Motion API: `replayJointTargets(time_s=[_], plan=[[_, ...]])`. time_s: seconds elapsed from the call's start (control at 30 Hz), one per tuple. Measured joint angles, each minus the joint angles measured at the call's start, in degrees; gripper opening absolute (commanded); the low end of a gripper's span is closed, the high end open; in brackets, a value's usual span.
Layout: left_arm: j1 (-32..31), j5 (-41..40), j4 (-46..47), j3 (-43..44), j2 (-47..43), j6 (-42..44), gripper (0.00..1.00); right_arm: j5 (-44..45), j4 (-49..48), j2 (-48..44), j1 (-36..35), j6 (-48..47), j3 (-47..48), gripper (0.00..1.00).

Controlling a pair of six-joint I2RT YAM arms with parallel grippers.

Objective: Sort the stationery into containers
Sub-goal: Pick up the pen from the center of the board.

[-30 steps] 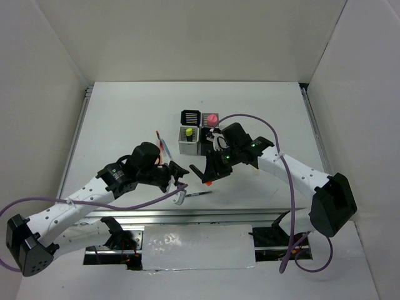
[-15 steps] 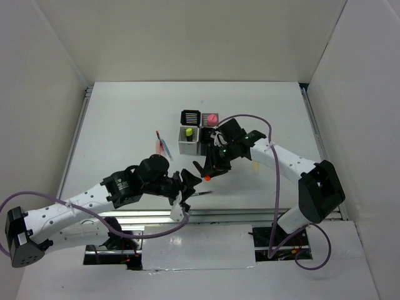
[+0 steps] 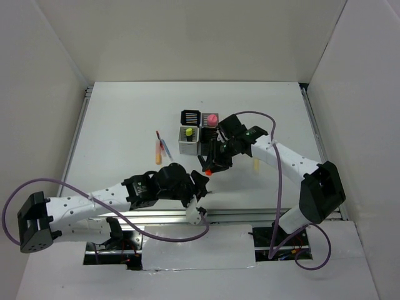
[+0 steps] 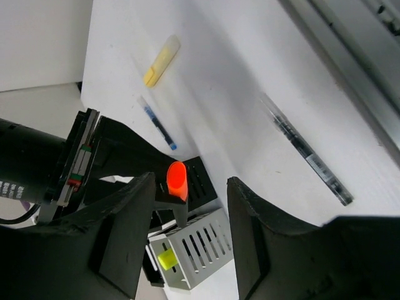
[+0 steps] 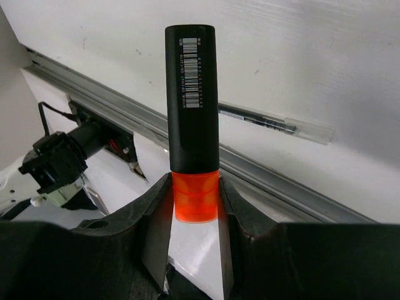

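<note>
My right gripper (image 3: 210,167) is shut on an orange highlighter (image 5: 192,125) with a black body. It holds the highlighter off the table just in front of the cup cluster (image 3: 199,130), and its orange end shows in the left wrist view (image 4: 177,180). My left gripper (image 3: 200,185) is open and empty, raised near the front rail and facing the cups. A white cup (image 4: 199,242) holds a yellow highlighter (image 4: 166,259). A back cup holds a pink highlighter (image 3: 212,118). A thin dark pen (image 4: 306,150) lies near the rail.
A pale yellow highlighter (image 3: 255,164) lies right of the right gripper, with a blue pen (image 4: 157,123) near it. A peach highlighter (image 3: 157,153) and a thin pen (image 3: 164,147) lie left of the cups. The metal rail (image 5: 275,181) runs along the table's front edge.
My left gripper has swung right along the front edge, to just below the right gripper. My right gripper has carried the orange highlighter back toward the cups.
</note>
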State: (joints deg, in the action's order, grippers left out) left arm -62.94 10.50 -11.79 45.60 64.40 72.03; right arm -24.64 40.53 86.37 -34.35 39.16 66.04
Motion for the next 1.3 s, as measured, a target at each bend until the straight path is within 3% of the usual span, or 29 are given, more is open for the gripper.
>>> replayJointTargets(time_s=[0.63, 0.93, 1.1, 1.3], plan=[[-3.2, -19.7, 16.6, -1.9, 8.7, -0.3, 0.56, 2.7, 2.8, 0.0, 0.0, 3.5, 4.0, 0.0], [-3.3, -23.8, 18.6, -1.7, 12.1, -0.3, 0.42, 3.4, 2.8, 0.0, 0.0, 3.7, 4.0, 0.0], [-3.5, -25.8, 19.5, -0.6, 14.1, -0.3, 0.4, 4.5, 2.8, 0.0, 0.1, 3.7, 4.0, 0.0], [-3.8, -28.3, 20.3, 0.3, 16.1, -0.5, 0.5, 5.8, 2.3, 0.0, 0.4, 3.9, 4.0, 0.0]])
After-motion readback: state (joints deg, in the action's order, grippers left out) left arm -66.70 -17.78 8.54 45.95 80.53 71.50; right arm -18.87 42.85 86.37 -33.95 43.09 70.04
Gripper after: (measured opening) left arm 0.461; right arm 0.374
